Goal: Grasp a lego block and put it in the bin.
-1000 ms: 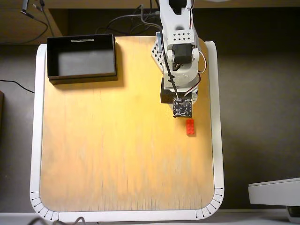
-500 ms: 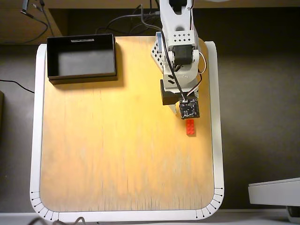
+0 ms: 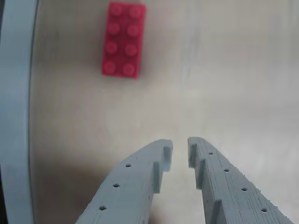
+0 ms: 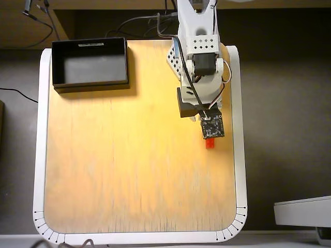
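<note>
The red lego block (image 3: 124, 39) lies flat on the pale wood, studs up, at the top of the wrist view. My gripper (image 3: 181, 148) hovers short of it, a clear stretch of wood between its tips and the block. The grey fingers (image 3: 140, 182) stand almost together with only a narrow slit between them, and nothing is in it. In the overhead view the block (image 4: 210, 144) peeks out just below my wrist board, near the table's right edge, and the fingers are hidden under the arm. The black bin (image 4: 90, 64) stands at the table's far left corner, with nothing visible inside it.
The wooden table (image 4: 129, 165) has a white raised rim (image 4: 239, 155), which also shows at the left of the wrist view (image 3: 14, 112), close to the block. Cables trail behind the table at the top. A white object (image 4: 305, 212) sits off the table at lower right.
</note>
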